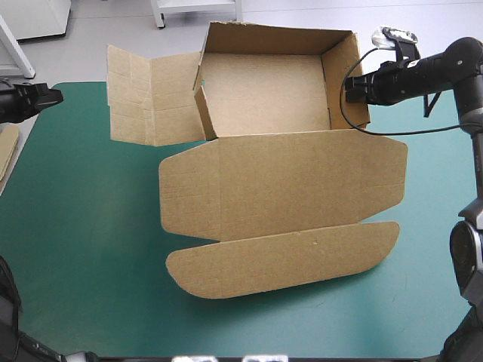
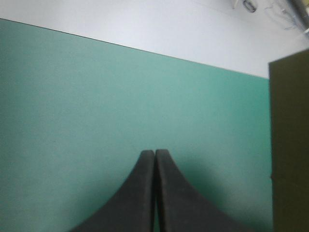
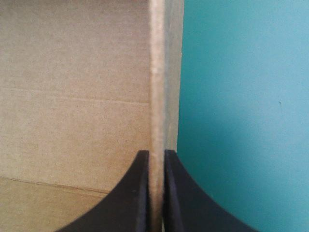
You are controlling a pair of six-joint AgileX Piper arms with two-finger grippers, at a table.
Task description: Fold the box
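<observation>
box (image 1: 264, 90): at the far middle of the teal-green cover (image 1: 90, 226); open tray, back and right walls raised.
lid (image 1: 287, 181): hanging open above the cover, toward the near edge; tuck flap (image 1: 283, 260) flat at its near side.
left panel (image 1: 147, 98): opened outward, not tucked.
right gripper (image 1: 353, 89) (image 3: 155, 154): clamped on the right wall (image 1: 346, 75), board edge between the nearly closed fingers.
left gripper (image 1: 56, 96) (image 2: 154, 152): fingers pressed together, holding nothing; over bare cover near the table's left edge, apart from the box.
spare board (image 1: 6, 151): at the left edge.
</observation>
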